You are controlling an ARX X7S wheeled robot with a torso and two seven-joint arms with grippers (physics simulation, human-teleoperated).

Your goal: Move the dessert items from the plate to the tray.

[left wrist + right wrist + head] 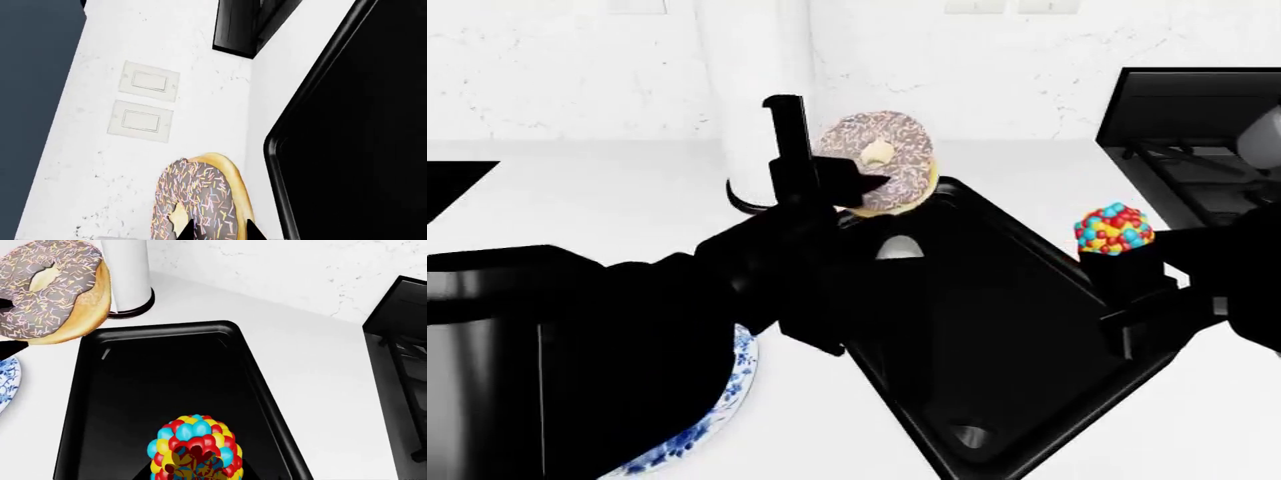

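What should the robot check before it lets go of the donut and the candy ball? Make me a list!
1. Donut held by the left gripper: ok, it is lifted off the counter.
2. Candy ball held by the right gripper: ok, it sits between the fingers.
3. Tray bare where the treats would land: ok, nothing lies in it.
4. Donut fully over the tray: not ok, it hangs over the far corner rim.
5. Candy ball over the tray: ok in the right wrist view, though near the rim.
6. Blue-patterned plate clear of treats: cannot tell, the arm hides most of it.
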